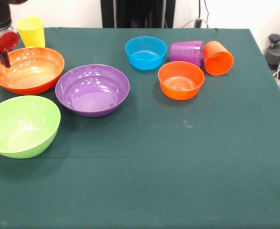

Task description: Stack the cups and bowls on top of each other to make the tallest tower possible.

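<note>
You have three large bowls at the left: orange [29, 69], purple [92, 89], green [22, 125]. Two small bowls, blue [145, 52] and orange [181, 79], sit mid-table. Three cups: yellow [31, 32] upright, purple [187, 52] and orange [218, 57] tipped. The gripper [5, 50] is half cropped; its spread is unclear.

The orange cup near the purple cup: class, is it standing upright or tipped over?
Tipped over. The orange cup lies on its side on the green tablecloth, its open mouth facing the camera, beside the purple cup.

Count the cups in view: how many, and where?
3. The yellow cup stands upright at the far left; the purple cup and orange cup lie tipped, side by side, at the far right. Others may sit outside the frame.
</note>
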You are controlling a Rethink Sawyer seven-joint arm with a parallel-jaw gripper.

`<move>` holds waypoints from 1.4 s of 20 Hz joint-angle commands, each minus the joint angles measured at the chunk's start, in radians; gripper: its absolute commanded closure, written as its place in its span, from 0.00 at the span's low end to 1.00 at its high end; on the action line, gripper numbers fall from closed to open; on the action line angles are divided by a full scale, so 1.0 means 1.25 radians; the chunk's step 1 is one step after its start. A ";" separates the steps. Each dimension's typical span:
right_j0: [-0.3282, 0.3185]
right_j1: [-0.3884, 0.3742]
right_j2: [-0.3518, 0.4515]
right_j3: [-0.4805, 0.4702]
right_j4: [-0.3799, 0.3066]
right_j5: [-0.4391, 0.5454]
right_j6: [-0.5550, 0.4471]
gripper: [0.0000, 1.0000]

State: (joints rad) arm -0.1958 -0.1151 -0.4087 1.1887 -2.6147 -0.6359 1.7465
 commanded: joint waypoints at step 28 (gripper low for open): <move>-0.055 0.168 0.020 -0.352 0.025 -0.188 0.053 1.00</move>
State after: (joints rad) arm -0.2494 0.0832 -0.4570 0.8008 -2.6318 -0.8320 1.7465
